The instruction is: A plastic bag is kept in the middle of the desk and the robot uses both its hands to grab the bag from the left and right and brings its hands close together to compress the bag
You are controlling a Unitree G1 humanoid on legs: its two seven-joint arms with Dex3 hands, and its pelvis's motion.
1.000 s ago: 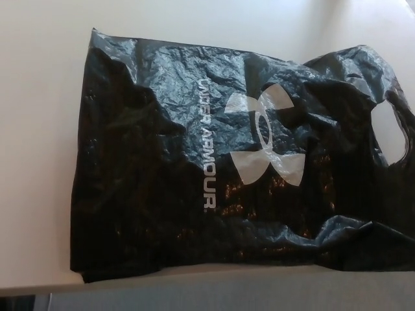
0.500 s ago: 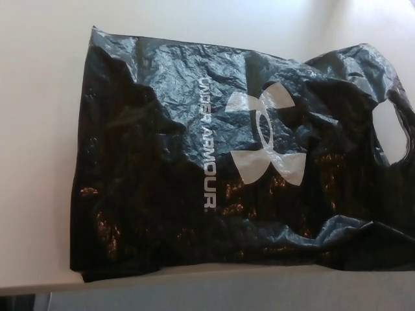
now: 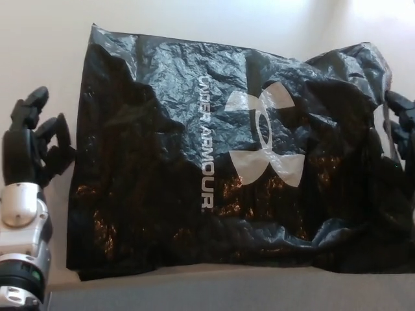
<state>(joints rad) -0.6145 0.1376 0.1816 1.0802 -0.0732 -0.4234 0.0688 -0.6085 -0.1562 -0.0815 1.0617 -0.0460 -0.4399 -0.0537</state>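
Observation:
A black crinkled plastic bag (image 3: 214,155) with a white logo and lettering lies flat across the middle of the pale desk (image 3: 45,52). My left hand (image 3: 32,146) stands just off the bag's left edge, fingers apart and holding nothing, its fingertips close to the plastic. My right hand (image 3: 401,126) shows only partly at the right picture edge, over the bag's handle cut-out; its fingers look spread, with nothing clearly held.
The desk's front edge (image 3: 194,275) runs just below the bag, with grey floor beyond it. My left forearm (image 3: 23,246), silver and black, rises from the lower left corner.
Both hands have come into view, the left beside the bag's left edge and the right at its handle end. The bag lies as before.

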